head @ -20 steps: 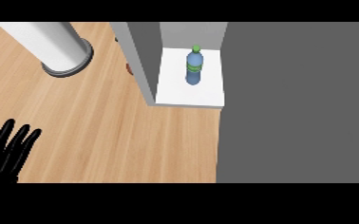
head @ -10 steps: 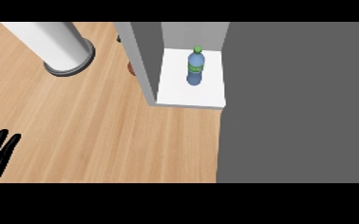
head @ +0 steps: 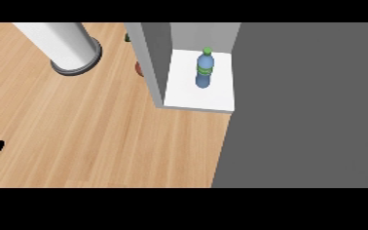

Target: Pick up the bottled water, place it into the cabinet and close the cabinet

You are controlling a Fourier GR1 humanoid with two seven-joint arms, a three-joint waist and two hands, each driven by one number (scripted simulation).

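Bottled water point(head: 204, 73) stands upright, cap up, in cabinet point(head: 155, 63); left hand point(head: 1, 145) unreadable at edge.

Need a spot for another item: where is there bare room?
The counter is bare from the post down to the lower edge and across to the grey door. The shelf has room in front of the bottle. Crowded beside the cabinet wall, where small things sit.

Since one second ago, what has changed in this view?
The left hand has drawn back past the view's left edge; only a black tip of it shows now. Nothing was taken hold of or let go. The bottled water stands upright on the cabinet's white shelf as before.
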